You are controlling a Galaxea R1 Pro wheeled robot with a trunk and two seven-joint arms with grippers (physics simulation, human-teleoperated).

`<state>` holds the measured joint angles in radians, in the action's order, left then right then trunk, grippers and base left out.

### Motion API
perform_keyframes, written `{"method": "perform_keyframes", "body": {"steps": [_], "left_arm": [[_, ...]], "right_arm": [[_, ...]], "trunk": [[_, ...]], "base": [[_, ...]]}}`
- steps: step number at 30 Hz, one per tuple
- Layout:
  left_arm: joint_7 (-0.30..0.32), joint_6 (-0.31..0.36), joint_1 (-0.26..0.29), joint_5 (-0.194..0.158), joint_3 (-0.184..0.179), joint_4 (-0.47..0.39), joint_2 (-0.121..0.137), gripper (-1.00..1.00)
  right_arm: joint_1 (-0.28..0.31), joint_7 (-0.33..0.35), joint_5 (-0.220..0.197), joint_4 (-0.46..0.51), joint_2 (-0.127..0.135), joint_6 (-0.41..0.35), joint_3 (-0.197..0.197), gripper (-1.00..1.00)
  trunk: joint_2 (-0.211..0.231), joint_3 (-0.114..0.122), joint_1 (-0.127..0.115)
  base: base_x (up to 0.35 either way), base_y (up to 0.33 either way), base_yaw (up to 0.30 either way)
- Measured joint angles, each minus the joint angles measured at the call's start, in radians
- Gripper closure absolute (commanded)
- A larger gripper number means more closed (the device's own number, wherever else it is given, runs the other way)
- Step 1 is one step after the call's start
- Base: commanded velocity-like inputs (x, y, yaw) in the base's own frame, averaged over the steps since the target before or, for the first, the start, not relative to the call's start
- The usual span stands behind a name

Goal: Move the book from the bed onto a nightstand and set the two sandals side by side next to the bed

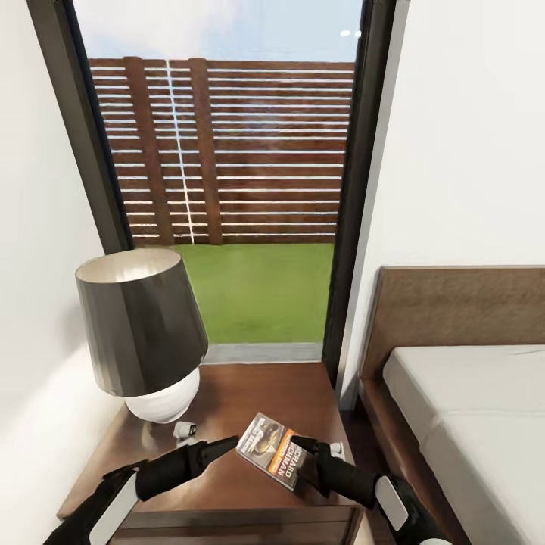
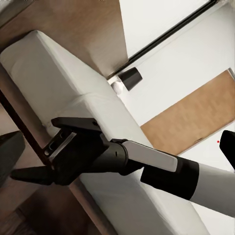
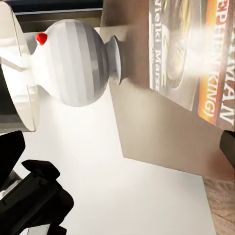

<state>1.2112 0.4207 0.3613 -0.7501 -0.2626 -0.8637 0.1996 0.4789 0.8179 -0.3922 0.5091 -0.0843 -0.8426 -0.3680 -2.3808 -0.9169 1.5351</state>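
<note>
While lying flat on the surface [image 1: 303,393], the book [image 1: 270,450] is being left unheld by the wide-open right jaws [image 1: 301,454], long axis running diagonally away; the left jaws [image 1: 219,446] are being held apart, empty.

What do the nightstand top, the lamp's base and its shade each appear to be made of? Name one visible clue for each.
Nightstand: dark brown wood, glossy, judging by its sheen and faint grain.
Lamp base: probably glazed white ceramic; smooth, rounded, softly shaded.
Lamp shade: dark grey outside, pale inside; fabric or metal, the render leaves it open.
</note>
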Motion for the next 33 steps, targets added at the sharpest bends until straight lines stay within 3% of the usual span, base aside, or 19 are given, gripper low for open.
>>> {"method": "perform_keyframes", "body": {"steps": [4,7,8,10,11,13,18,23,33], "left_arm": [[-0.025,0.000,0.000,0.001,0.002,0.000,-0.002,-1.00],[-0.032,0.000,0.000,0.002,0.002,0.001,0.001,-1.00],[-0.034,-0.002,0.000,0.004,0.002,0.007,0.005,-1.00],[-0.034,-0.006,-0.001,0.011,0.002,0.034,0.019,-1.00],[-0.034,-0.014,-0.002,0.020,0.002,0.087,0.029,-1.00],[-0.030,-0.077,-0.003,0.048,0.003,0.202,0.037,-1.00],[0.007,-0.208,-0.003,0.080,0.008,0.292,0.066,-1.00],[0.011,-0.226,-0.003,0.084,0.010,0.337,0.086,-1.00],[0.010,-0.227,-0.003,0.084,0.010,0.341,0.087,-1.00]], "right_arm": [[0.000,-0.001,0.001,0.005,-0.009,0.001,0.004,-1.00],[0.000,-0.001,0.001,0.046,-0.010,0.005,0.056,-1.00],[-0.001,0.002,-0.001,0.091,-0.011,0.021,0.158,-1.00],[0.000,0.004,0.000,0.119,-0.011,0.052,0.269,-1.00],[0.000,0.005,0.000,0.128,-0.012,0.088,0.333,-1.00],[-0.001,0.008,0.004,0.134,-0.013,0.173,0.395,-1.00],[-0.001,0.009,0.006,0.135,-0.013,0.288,0.428,-1.00],[-0.001,0.007,0.010,0.135,-0.013,0.303,0.431,-1.00],[-0.001,0.007,0.012,0.133,-0.013,0.372,0.430,-1.00]], "trunk": [[0.028,0.013,-0.015],[0.049,0.022,-0.027],[0.056,0.025,-0.031],[0.070,0.031,-0.038],[0.077,0.034,-0.042],[0.091,0.041,-0.050],[0.126,0.056,-0.069],[0.161,0.072,-0.088],[0.231,0.103,-0.127]], "base": [[0.000,0.000,0.000],[0.000,0.000,0.000],[0.000,0.000,0.000],[0.000,0.000,0.000],[0.000,0.000,0.000],[0.000,0.000,0.000],[0.000,0.000,0.000],[0.000,0.000,0.000],[0.000,0.000,0.000]]}}
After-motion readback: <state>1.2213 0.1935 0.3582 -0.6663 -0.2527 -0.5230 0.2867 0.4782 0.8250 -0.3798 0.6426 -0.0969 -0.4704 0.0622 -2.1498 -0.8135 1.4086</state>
